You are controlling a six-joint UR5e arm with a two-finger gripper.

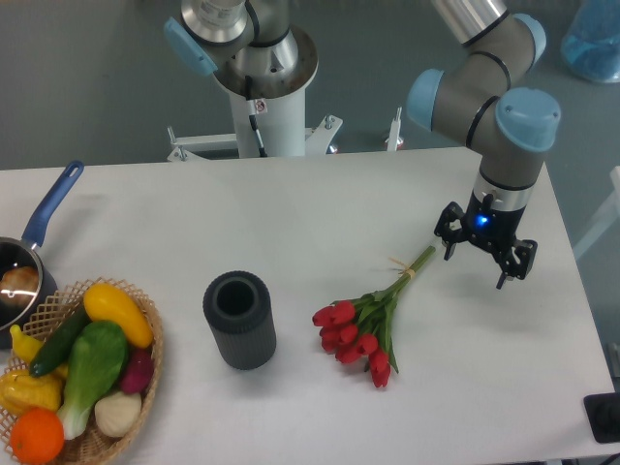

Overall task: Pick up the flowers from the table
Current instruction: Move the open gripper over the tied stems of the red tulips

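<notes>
We see the gripper (477,258) hanging over the right part of the table (291,213), its fingers spread apart and holding nothing. Just left of it lie the flowers (373,320), flat on the tabletop: a small bunch of red tulips with the heads pointing near and left, green leaves and stems running up toward the far right, tied with a pale band close to the stem ends, which nearly reach the gripper. Further left stands a dark ribbed cup (239,320), upright and open at the top. At the near left corner sits a wicker basket (121,431) filled with colourful vegetables, and beside it, at the left edge, a pot (21,276) with a blue handle.
</notes>
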